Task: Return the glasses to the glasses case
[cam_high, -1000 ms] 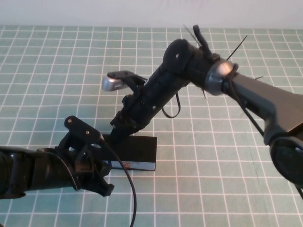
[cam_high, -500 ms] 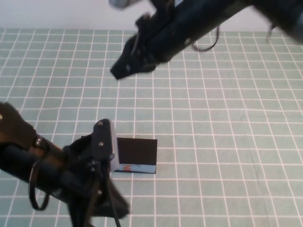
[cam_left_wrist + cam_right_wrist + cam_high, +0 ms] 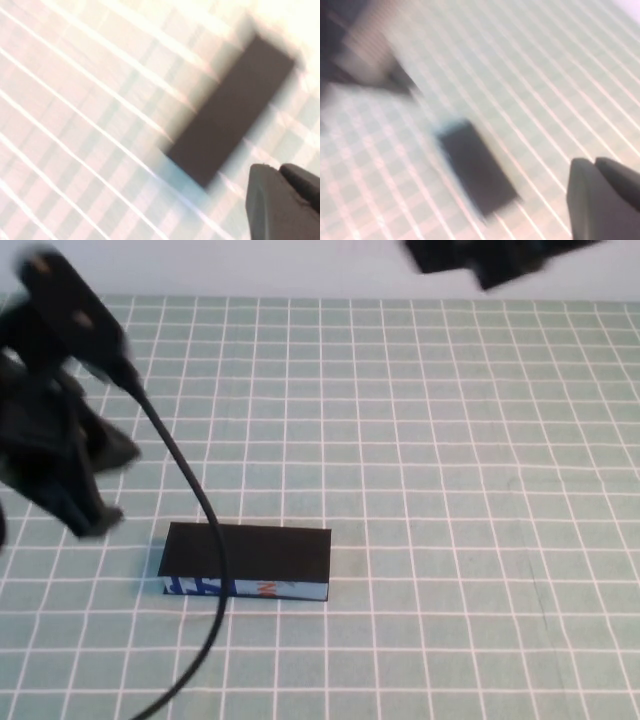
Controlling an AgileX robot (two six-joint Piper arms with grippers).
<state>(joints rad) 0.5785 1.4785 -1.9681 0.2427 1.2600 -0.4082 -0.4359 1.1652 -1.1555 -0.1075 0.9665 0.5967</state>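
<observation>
The glasses case (image 3: 245,552) lies closed on the green grid mat, black lid on top, white printed side facing me. It also shows in the left wrist view (image 3: 230,107) and the right wrist view (image 3: 475,170). The glasses are out of view. My left gripper (image 3: 98,516) hangs above the mat to the left of the case, shut and empty, fingers together (image 3: 277,172). My right gripper (image 3: 432,257) is raised at the far top right, well away from the case, shut and empty (image 3: 592,165).
A black cable (image 3: 200,530) from the left arm hangs across the left end of the case. The green grid mat (image 3: 450,490) covers the table around the case.
Both arms have pulled away from the case. The left arm swung up and to the left, the right arm rose to the far top right. The whole closed case now shows.
</observation>
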